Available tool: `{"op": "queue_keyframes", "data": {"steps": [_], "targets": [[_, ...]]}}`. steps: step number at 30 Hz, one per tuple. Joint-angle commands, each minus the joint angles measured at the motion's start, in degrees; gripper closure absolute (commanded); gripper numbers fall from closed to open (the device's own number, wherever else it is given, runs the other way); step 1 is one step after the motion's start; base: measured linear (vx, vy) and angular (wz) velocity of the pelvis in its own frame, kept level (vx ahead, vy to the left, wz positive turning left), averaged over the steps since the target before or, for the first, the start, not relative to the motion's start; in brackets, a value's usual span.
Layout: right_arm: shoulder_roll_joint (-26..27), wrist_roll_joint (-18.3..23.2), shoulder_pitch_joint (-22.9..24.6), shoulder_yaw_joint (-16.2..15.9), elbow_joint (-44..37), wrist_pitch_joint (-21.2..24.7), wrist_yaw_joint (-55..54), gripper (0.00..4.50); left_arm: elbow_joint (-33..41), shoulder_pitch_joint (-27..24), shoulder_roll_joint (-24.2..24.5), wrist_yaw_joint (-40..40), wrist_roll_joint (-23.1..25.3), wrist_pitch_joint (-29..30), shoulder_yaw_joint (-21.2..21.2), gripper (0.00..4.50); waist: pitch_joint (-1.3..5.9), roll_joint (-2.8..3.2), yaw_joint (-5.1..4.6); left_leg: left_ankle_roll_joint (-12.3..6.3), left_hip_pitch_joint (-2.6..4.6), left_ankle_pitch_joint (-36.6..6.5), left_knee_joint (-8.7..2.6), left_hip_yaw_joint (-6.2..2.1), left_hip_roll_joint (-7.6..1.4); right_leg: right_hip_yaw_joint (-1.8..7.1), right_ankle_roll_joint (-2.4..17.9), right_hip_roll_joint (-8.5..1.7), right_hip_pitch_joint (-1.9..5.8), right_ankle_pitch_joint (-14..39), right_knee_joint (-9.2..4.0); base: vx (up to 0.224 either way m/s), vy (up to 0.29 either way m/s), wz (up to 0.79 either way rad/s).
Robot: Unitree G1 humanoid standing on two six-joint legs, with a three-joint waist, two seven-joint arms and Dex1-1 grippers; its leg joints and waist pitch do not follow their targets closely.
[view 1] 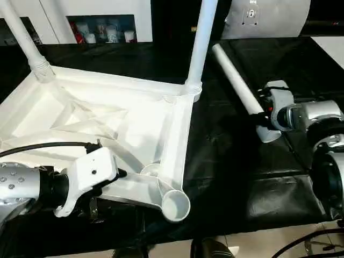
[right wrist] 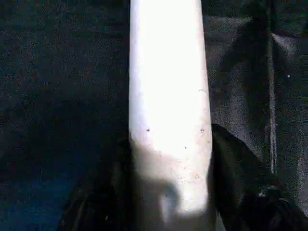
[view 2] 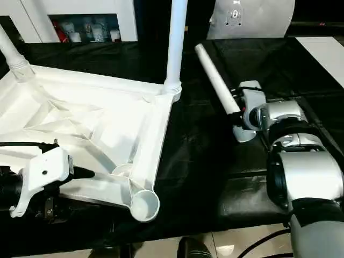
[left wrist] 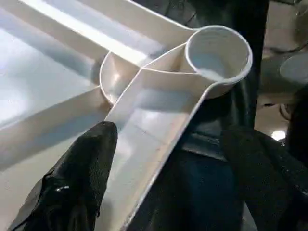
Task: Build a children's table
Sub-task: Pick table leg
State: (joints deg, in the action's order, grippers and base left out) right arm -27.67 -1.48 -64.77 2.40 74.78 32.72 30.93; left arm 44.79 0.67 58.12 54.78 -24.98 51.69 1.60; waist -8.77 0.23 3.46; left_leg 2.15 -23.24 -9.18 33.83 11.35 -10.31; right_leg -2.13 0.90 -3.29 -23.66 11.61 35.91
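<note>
You see the upturned white ribbed plastic table top (view 1: 107, 123) left on the black cloth (view 1: 226, 161), two smooth tube legs socketed. Left gripper (left wrist: 168, 168) gapes astride its near rim. Right gripper (right wrist: 168, 192) clasps the loose white tube leg (view 2: 215, 78).

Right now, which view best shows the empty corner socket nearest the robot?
The left wrist view: the empty corner socket faces the camera, its open mouth and bare interior plain. Both eye views show it smaller, at the upturned table top's near corner, by the left pincer.
</note>
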Motion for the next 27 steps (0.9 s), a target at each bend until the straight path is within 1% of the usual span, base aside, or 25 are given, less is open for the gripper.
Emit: {"op": "queue_keyframes", "data": {"steps": [1,2,4,6,7,8,9,10,11,12,13,14,15,16,17,18,19,20,21,22,23,24,25,26,27], "targets": [[-0.4,2.7,1.1,3.0,-1.3,-2.9,-1.9,2.57,0.9,-0.3,1.3,0.4,2.0,-2.5,-1.9,0.62,4.71,0.59,0.34,0.24,1.77,-10.0,-3.31,-1.1,-2.81,2.5,16.6,-4.17,2.44,7.5,-3.59,0.0,0.0,0.0],[-0.3,4.0,1.4,4.7,-2.0,-4.6,-2.9,2.57,0.8,-0.5,1.6,0.3,2.7,-3.2,-3.0,0.62,4.72,0.39,0.36,0.23,1.77,-10.3,-3.24,-1.01,-2.75,2.57,16.4,-4.26,2.48,7.5,-3.6,0.0,0.0,0.0],[0.3,7.3,2.4,8.9,-4.5,-10.4,-4.7,2.57,0.8,-1.0,2.4,0.0,4.1,-4.2,-5.4,0.62,4.86,0.28,0.44,-0.02,1.76,-9.9,-3.21,-1.0,-2.75,2.57,16.2,-4.32,2.52,6.9,-3.53,0.0,0.0,0.0],[1.0,9.9,3.4,11.8,-6.7,-14.0,-4.8,2.57,0.6,-1.6,3.1,-0.1,5.2,-4.8,-6.9,0.62,4.99,0.29,0.34,-0.6,1.61,-8.8,-3.08,-0.95,-2.67,2.56,16.0,-4.29,2.57,5.6,-3.29,0.0,0.0,0.0],[1.8,10.4,5.0,12.6,-9.6,-16.8,-6.0,2.57,0.1,-1.7,3.9,-0.8,7.5,-5.9,-9.2,0.62,5.05,0.29,0.29,-0.74,1.64,-8.4,-3.03,-0.96,-2.62,2.5,16.2,-4.18,2.59,5.2,-3.2,0.0,0.0,0.0],[2.0,10.5,5.5,12.8,-10.5,-17.6,-6.5,2.57,-0.1,-1.7,4.1,-1.0,8.3,-6.3,-9.9,0.62,5.07,0.2,0.31,-1.04,1.67,-8.2,-3.05,-0.95,-2.65,2.48,16.1,-4.08,2.57,5.0,-3.28,0.0,0.0,0.0],[3.8,12.5,8.1,14.8,-16.5,-18.2,-7.6,2.57,-2.7,-0.9,3.0,-3.4,13.2,-9.9,-12.9,0.62,5.03,0.24,0.21,-1.33,1.61,-7.8,-3.04,-1.01,-2.54,2.45,15.7,-4.05,2.6,5.2,-3.28,0.0,0.0,0.0],[4.6,13.2,9.1,15.5,-19.0,-17.8,-8.1,2.57,-3.7,-0.4,2.3,-4.5,14.8,-11.0,-13.8,0.62,4.61,0.13,0.34,-1.7,1.57,-8.3,-3.2,-0.91,-2.5,2.63,14.6,-3.9,2.48,5.9,-3.83,0.0,0.0,0.0],[6.0,14.6,10.9,16.8,-23.4,-17.3,-8.9,2.57,-5.7,0.3,1.1,-6.3,17.3,-12.8,-15.1,0.62,5.11,0.41,0.21,-1.18,1.78,-7.8,-3.08,-1.09,-2.56,2.58,14.4,-4.1,2.62,5.5,-3.21,0.0,0.0,0.0],[8.4,16.6,15.3,17.4,-33.0,-15.2,-8.0,2.57,-9.3,1.9,-0.7,-8.6,21.3,-16.3,-17.4,0.62,5.02,0.58,0.29,-1.14,1.95,-8.0,-3.26,-1.02,-2.61,2.63,13.4,-3.83,2.4,5.3,-3.55,0.0,0.0,0.0],[9.7,17.5,17.8,17.2,-38.3,-14.7,-7.7,2.57,-11.1,2.6,-1.3,-9.3,22.8,-17.7,-18.6,0.62,5.11,0.6,0.27,-1.07,1.94,-7.3,-3.27,-1.17,-2.59,2.6,12.9,-3.68,2.53,4.2,-3.33,0.0,0.0,0.0],[11.4,18.7,21.0,16.9,-44.8,-13.4,-7.7,2.57,-13.3,3.1,-2.0,-10.0,24.5,-19.2,-20.2,0.62,5.25,0.73,0.45,-0.82,2.14,-6.9,-3.4,-1.21,-2.69,2.49,12.7,-3.69,2.34,3.2,-3.25,0.0,0.0,0.0],[12.2,19.4,22.7,16.8,-48.0,-12.3,-7.8,2.57,-14.3,3.4,-2.3,-10.4,25.3,-19.7,-21.0,0.62,5.45,0.56,0.34,-0.5,2.11,-6.8,-3.42,-1.22,-2.62,2.54,12.6,-3.7,2.48,2.7,-2.99,0.0,0.0,0.0],[13.5,20.3,25.0,16.5,-52.1,-12.7,-8.7,2.57,-16.4,4.2,-2.9,-11.5,27.1,-20.9,-22.4,0.62,5.27,0.56,0.38,-0.41,2.1,-7.1,-3.59,-1.25,-2.58,2.52,12.4,-3.63,2.39,3.4,-3.24,0.0,0.0,0.0],[14.1,20.7,26.0,16.3,-53.8,-13.0,-9.1,2.57,-17.3,4.5,-3.2,-12.0,27.9,-21.4,-22.9,0.62,5.19,0.6,0.34,0.24,2.2,-8.6,-3.69,-1.16,-2.54,2.63,12.1,-3.76,2.21,5.4,-3.4,0.0,0.0,0.0],[15.6,22.4,29.1,15.5,-59.5,-12.8,-10.1,2.57,-19.8,6.1,-5.1,-14.3,29.2,-22.6,-23.9,0.62,5.09,0.75,0.52,0.99,2.42,-9.9,-3.87,-1.16,-2.58,2.72,11.4,-3.85,2.04,7.8,-3.85,0.0,0.0,0.0],[15.7,22.7,29.5,15.4,-60.3,-12.8,-10.2,2.57,-20.1,6.3,-5.4,-14.5,29.3,-22.7,-23.9,0.62,4.95,0.78,0.53,1.41,2.6,-10.7,-3.98,-1.13,-2.7,2.83,11.1,-3.9,1.83,8.8,-4.0,0.0,0.0,0.0],[16.4,23.0,30.7,15.2,-62.5,-13.0,-11.0,2.57,-21.0,7.1,-6.8,-16.0,29.3,-22.5,-23.8,0.62,4.84,0.63,0.49,2.12,2.53,-12.2,-4.22,-1.29,-2.64,2.74,11.0,-3.92,1.87,10.8,-4.0,0.0,0.0,0.0],[17.6,24.8,32.1,15.4,-66.1,-11.9,-11.8,2.57,-22.8,8.5,-9.3,-18.0,29.4,-22.4,-23.3,0.62,4.67,0.63,0.6,2.53,2.8,-13.7,-4.28,-1.14,-2.59,2.91,10.1,-3.93,1.5,13.3,-4.35,0.0,0.0,0.0],[17.8,25.1,32.4,15.4,-66.9,-11.6,-12.0,2.57,-23.2,8.8,-9.8,-18.4,29.5,-22.5,-23.2,0.62,4.63,0.59,0.63,2.66,2.88,-14.7,-4.35,-1.19,-2.63,2.97,9.8,-4.02,1.38,14.7,-4.48,0.0,0.0,0.0],[19.5,26.9,34.3,15.5,-72.3,-9.6,-13.0,2.57,-26.0,10.9,-13.3,-21.2,30.1,-23.0,-22.5,0.62,4.26,0.82,0.71,2.98,2.98,-16.2,-4.6,-1.26,-2.52,3.02,8.5,-3.98,1.19,18.2,-5.09,0.0,0.0,0.0],[20.2,27.5,35.2,15.5,-74.9,-8.4,-13.3,2.57,-27.4,11.8,-14.7,-22.3,30.7,-23.5,-22.3,0.62,4.55,0.78,0.93,3.49,3.33,-17.4,-4.54,-1.41,-2.68,3.08,7.8,-4.13,0.9,19.1,-5.07,0.0,0.0,0.0],[20.7,27.6,36.2,15.0,-77.5,-7.3,-13.5,2.57,-28.6,12.8,-16.2,-23.4,30.9,-23.6,-21.9,0.62,4.52,0.66,0.84,3.46,3.0,-17.6,-4.71,-1.52,-2.6,3.02,7.5,-4.16,1.14,19.9,-5.16,0.0,0.0,0.0],[21.0,27.7,36.7,14.7,-79.2,-6.5,-13.5,2.57,-29.4,13.4,-17.2,-24.1,31.0,-23.6,-21.6,0.62,4.46,0.7,0.94,3.57,2.88,-17.8,-4.82,-1.61,-2.56,2.96,7.0,-4.12,1.13,20.7,-5.23,0.0,0.0,0.0],[21.3,27.7,37.2,14.1,-80.6,-8.1,-12.7,2.57,-29.8,14.0,-18.3,-24.6,30.3,-23.3,-20.9,0.62,4.53,0.57,0.93,3.98,2.8,-18.4,-4.86,-1.77,-2.53,2.92,6.1,-4.3,1.07,22.3,-5.35,0.0,0.0,0.0]]}}
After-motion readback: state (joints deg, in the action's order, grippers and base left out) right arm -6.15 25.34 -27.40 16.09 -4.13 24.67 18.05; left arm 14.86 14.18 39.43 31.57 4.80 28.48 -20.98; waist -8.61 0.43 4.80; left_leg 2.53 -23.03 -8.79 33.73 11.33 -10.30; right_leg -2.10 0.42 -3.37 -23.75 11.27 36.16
